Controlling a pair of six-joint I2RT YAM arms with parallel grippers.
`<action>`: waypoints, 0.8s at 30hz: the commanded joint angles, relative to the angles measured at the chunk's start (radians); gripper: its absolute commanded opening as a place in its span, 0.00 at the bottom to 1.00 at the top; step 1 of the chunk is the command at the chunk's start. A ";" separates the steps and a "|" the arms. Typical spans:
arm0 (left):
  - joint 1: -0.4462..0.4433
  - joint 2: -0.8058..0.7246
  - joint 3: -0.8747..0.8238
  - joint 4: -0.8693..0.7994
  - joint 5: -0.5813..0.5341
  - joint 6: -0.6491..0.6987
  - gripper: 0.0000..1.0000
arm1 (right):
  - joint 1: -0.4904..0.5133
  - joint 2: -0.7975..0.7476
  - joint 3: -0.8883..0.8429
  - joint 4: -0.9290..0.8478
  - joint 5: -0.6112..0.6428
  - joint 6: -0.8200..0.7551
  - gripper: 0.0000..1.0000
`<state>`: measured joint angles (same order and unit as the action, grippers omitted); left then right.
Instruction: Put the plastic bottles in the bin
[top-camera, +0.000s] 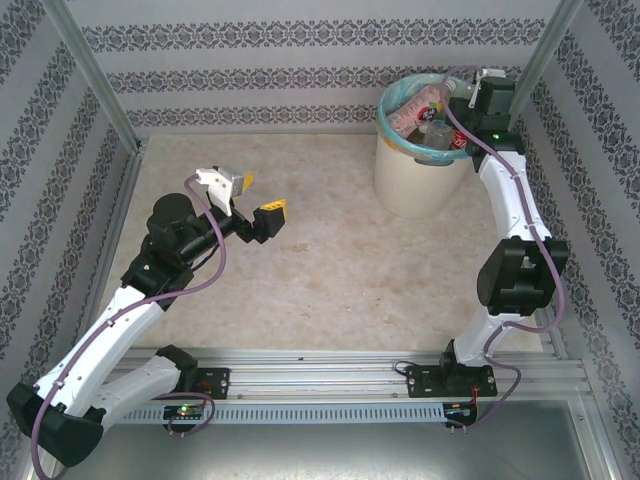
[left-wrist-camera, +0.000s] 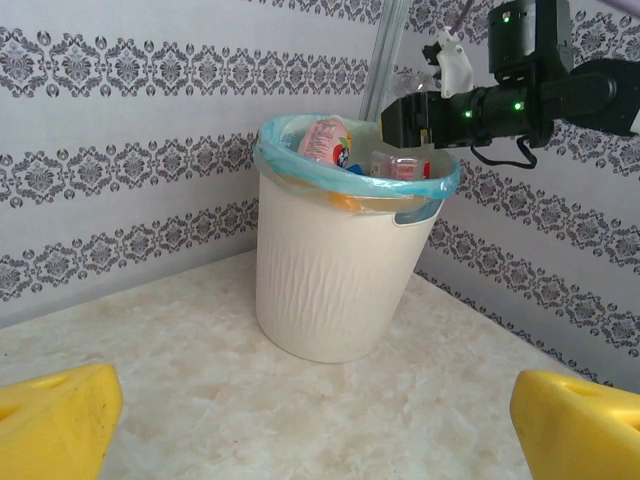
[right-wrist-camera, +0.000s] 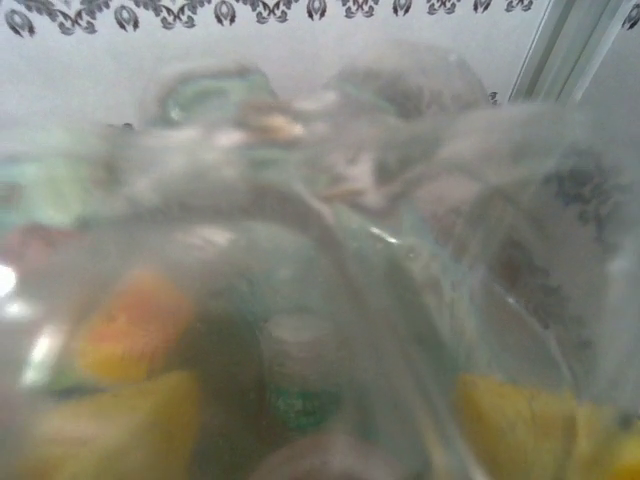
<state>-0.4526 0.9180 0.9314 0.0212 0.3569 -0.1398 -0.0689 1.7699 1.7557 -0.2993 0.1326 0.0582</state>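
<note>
Several plastic bottles (left-wrist-camera: 325, 140) lie in the bin (top-camera: 415, 185) on the bench (top-camera: 330, 270). I read the left tool (top-camera: 258, 196) as fully spread and empty. The right tool (right-wrist-camera: 325, 420) hangs over the bin, and I cannot tell its grip.

Round cream-white bin (top-camera: 412, 180) with turquoise bag liner (left-wrist-camera: 290, 165), upright at the desk's (top-camera: 330, 270) far right corner, clear plastic bottles (top-camera: 420, 108) with pink and red labels heaped inside, reaching its rim

Between the jaws of the right gripper (right-wrist-camera: 325, 430), a plastic bottle (right-wrist-camera: 330, 240) blurs past reading; we cannot tell whether the fingertips (right-wrist-camera: 130, 425) grip it.
</note>
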 joint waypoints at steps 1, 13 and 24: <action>-0.012 0.004 0.001 0.002 -0.009 -0.007 1.00 | 0.032 -0.053 0.111 -0.056 -0.026 0.013 0.78; -0.013 0.005 -0.009 0.017 0.001 -0.014 1.00 | 0.072 0.043 0.363 -0.127 0.065 -0.048 0.61; -0.014 -0.003 -0.023 0.016 -0.027 0.000 1.00 | 0.134 0.202 0.493 -0.158 0.235 -0.093 0.48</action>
<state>-0.4526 0.9302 0.9237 0.0219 0.3454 -0.1398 0.0547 1.9682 2.2425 -0.4438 0.3000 -0.0277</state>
